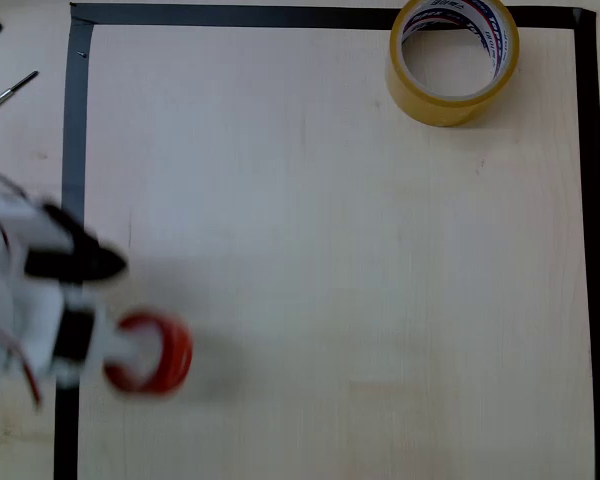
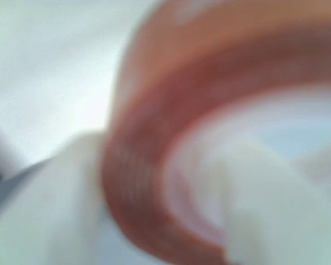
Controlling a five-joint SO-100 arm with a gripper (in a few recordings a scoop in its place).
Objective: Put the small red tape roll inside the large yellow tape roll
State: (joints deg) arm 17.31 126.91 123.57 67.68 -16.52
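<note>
The red roll [image 2: 154, 165] fills our wrist view, one white finger [image 2: 60, 204] outside its wall and one inside the core, so we judge our gripper [image 1: 130, 352] clamped on it near the table's lower-left corner. Next we must carry it, arm stretching, to the yellow roll [image 1: 453, 62] far upper-right.

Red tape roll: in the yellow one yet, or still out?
Out. The small red tape roll sits at the gripper at the overhead view's lower left; the large yellow tape roll stands far off, upper right, its core empty.
</note>
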